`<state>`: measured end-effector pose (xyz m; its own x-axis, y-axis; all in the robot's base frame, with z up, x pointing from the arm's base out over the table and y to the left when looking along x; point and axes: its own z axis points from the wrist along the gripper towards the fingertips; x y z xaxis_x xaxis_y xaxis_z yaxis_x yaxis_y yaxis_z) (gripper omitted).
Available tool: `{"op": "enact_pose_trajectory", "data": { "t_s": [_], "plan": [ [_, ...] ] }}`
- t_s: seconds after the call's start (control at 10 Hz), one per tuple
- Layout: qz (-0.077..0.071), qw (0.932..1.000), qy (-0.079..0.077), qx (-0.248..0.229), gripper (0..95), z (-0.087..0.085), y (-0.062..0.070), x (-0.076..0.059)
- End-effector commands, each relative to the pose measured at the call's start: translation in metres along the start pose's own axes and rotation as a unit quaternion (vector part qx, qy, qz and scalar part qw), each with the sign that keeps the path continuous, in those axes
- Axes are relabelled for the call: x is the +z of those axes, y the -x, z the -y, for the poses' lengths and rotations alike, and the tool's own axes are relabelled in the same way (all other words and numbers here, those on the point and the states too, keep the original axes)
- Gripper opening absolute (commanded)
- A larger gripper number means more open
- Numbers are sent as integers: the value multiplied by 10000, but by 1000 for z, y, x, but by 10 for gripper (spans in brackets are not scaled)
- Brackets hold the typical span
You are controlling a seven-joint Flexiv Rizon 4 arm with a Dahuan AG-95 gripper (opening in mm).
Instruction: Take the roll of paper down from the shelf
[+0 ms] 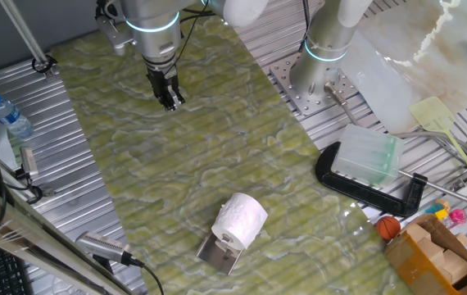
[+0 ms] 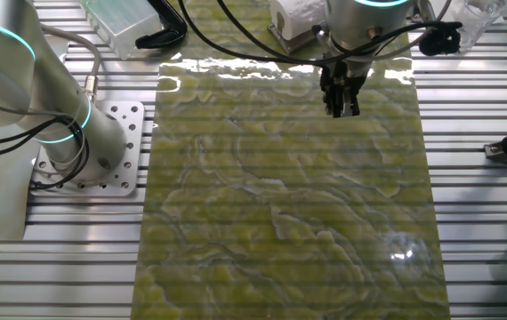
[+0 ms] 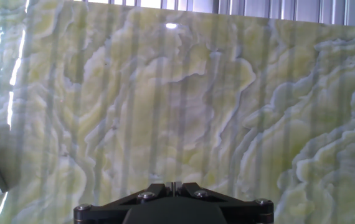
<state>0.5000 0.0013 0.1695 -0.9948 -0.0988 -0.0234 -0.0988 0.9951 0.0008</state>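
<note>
Overhead, the gripper [image 1: 170,101] hangs with fingers pressed together, holding nothing, well apart from the roll of paper [image 1: 240,220]. That roll sits on the shelf [image 1: 219,255] near the green mat's [image 1: 184,164] edge. Beside a black clamp [image 1: 369,190] lies a translucent plastic box [image 1: 369,154], contents indiscernible.

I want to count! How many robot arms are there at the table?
2. One arm hangs its tool over the green mat, far from the roll of paper. The other arm stands on a bolted base beside the mat. More could be out of view.

Glossy green marbled mat [image 1: 217,156] over ribbed metal table [image 2: 476,222]
</note>
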Motion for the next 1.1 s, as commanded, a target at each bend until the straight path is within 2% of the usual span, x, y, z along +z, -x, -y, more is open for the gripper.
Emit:
{"op": "enact_pose_trajectory", "data": {
  "t_s": [0.1,1.1],
  "plan": [
    [8,10000,3,-10,0,0,0,0],
    [26,10000,1,65,0,0,0,0]
  ]
}}
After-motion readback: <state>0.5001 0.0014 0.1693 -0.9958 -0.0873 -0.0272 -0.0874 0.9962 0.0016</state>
